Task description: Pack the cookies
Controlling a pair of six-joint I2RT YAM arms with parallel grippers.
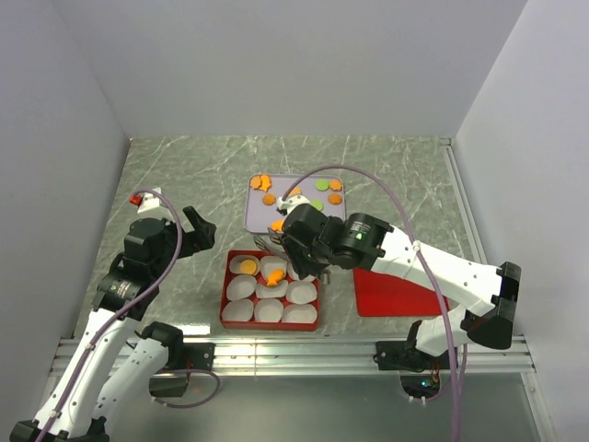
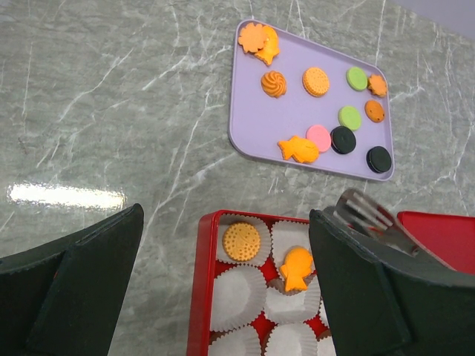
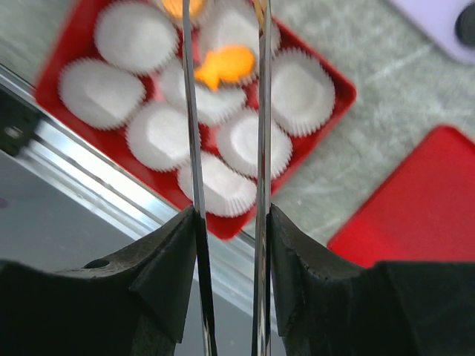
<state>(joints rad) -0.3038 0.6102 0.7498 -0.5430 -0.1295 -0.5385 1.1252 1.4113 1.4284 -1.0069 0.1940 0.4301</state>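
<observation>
Grey-green marbled table is stretching between plain white walls, with both arms reaching in from the 6 o'clock edge.

At the middle of the table a red box is sitting, lined with white paper cups in three rows of three. Two cookies are lying inside it. A round dotted orange one is resting in the cup at the 11 o'clock corner. An orange fish is lying just beside it toward the box's centre, and which cup is carrying it I cannot tell.

At 12 o'clock from the box, a lavender tray is holding the rest of the cookies. They are orange shapes and discs, two green, one pink and two black, all loose and lying flat. Most are apart, though a few are touching. A red lid is lying flat at 3 o'clock from the box.

The left gripper is hovering at 9 o'clock from the box, its jaws spread wide and holding nothing.

The right gripper is hanging over the box's 1 o'clock corner, clamping a pair of metal tongs between its fingers. In the right wrist view the two blades are running side by side with a gap between them, pointing out over the cups. The fish is showing between them, down in the box. The tips are running out of that view, so whether they are touching anything I cannot tell.
</observation>
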